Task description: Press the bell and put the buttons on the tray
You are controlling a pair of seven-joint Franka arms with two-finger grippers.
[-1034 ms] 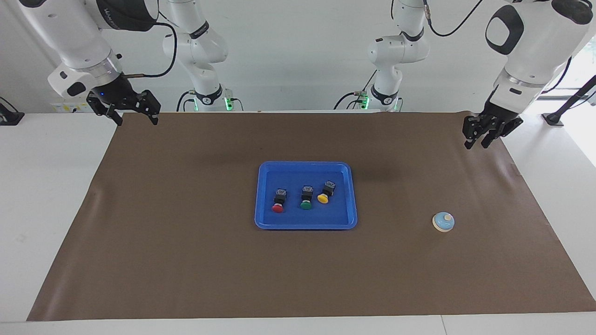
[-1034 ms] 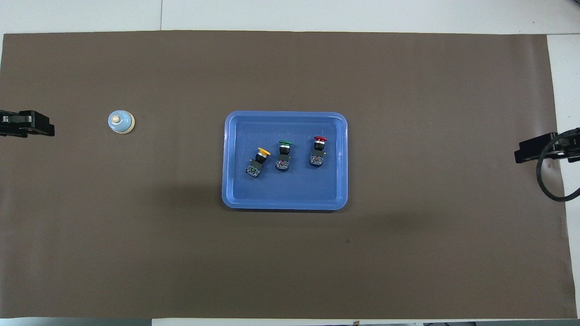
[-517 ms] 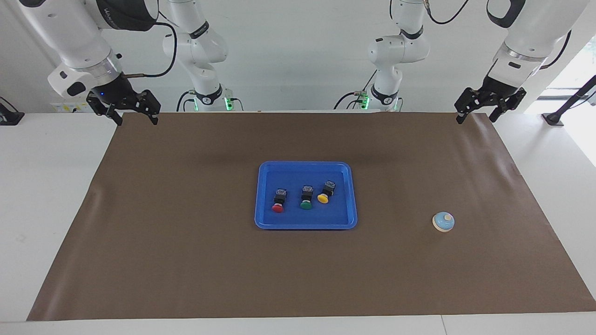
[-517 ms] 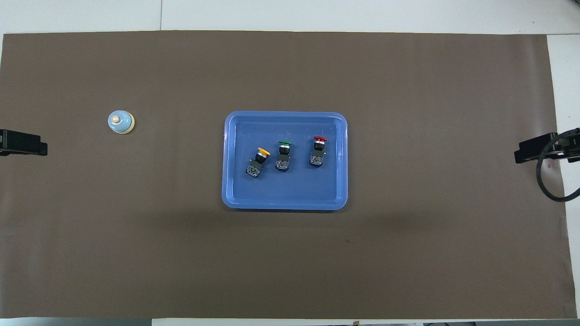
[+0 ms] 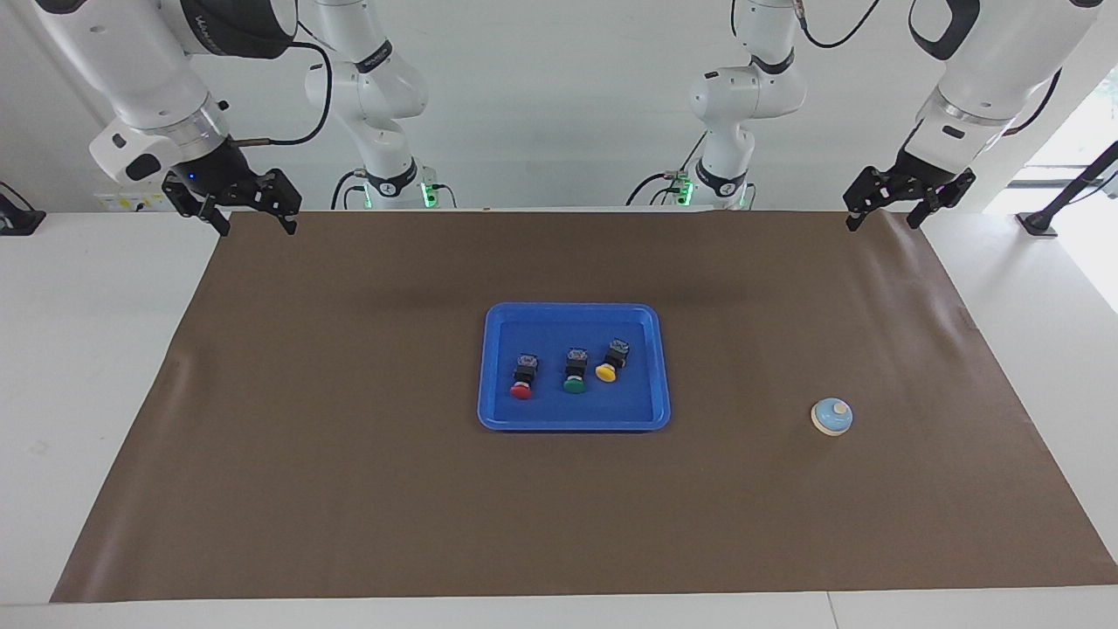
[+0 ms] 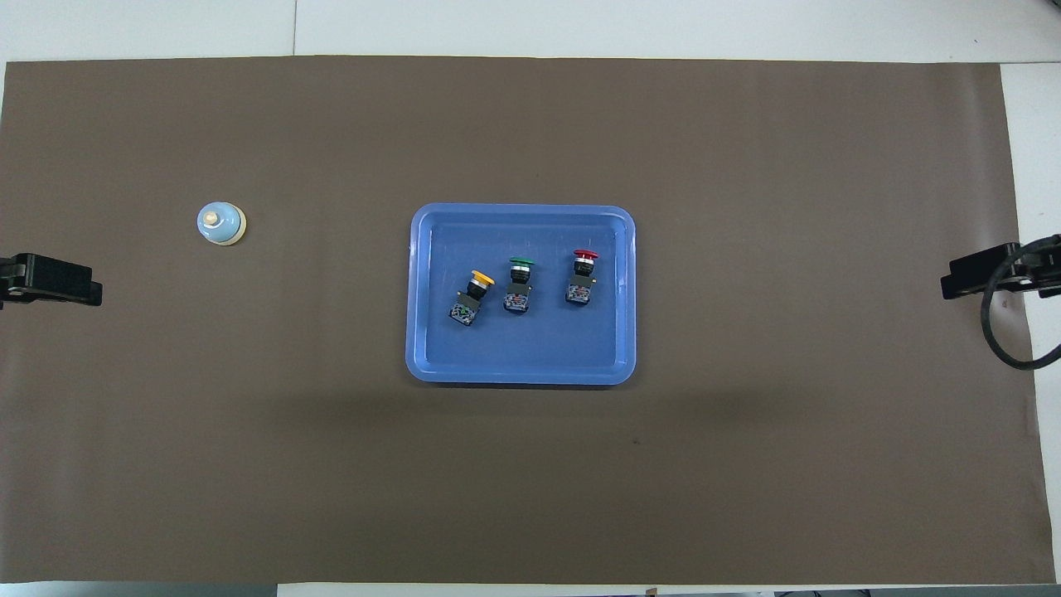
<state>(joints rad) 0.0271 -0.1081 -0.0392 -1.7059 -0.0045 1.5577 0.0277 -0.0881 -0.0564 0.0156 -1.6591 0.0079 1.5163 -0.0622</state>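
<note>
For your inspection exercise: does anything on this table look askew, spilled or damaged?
Nothing stands out. The three buttons lie on their sides in a row in the tray, none spilled; the bell sits upright on the mat.

A robotics lab: two white robot arms (image 5: 376, 96) line the top of the frame against a bare white wall, over a white table (image 5: 96, 367) with a brown mat (image 5: 349, 489).
</note>
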